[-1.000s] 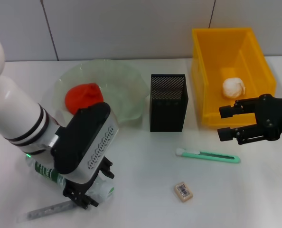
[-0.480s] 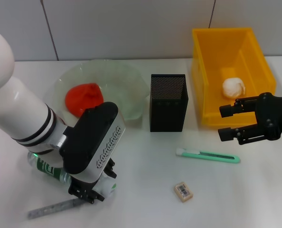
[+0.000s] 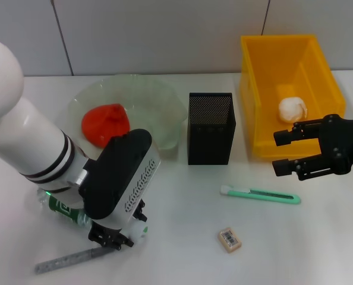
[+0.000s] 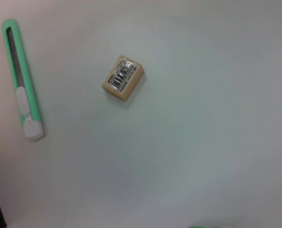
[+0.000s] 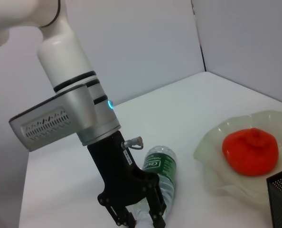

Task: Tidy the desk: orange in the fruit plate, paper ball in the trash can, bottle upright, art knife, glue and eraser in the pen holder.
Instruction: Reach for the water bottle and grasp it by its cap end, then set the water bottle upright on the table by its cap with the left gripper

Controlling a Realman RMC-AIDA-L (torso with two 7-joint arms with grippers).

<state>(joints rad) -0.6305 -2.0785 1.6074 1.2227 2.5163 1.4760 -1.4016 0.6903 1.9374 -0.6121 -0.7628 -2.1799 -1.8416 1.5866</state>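
Most of the lying bottle (image 3: 66,208) behind the left arm; glue (image 3: 69,260) partly under its gripper (image 3: 112,236).

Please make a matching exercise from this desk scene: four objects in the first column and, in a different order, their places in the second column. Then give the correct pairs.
Objects:
1. orange
2. paper ball
3. art knife
4. bottle

Places:
A. in the yellow bin
B. lying on the table under the left gripper
C. in the glass plate
D. flat on the table, in front of the black pen holder

Pairs: 1-C, 2-A, 3-D, 4-B
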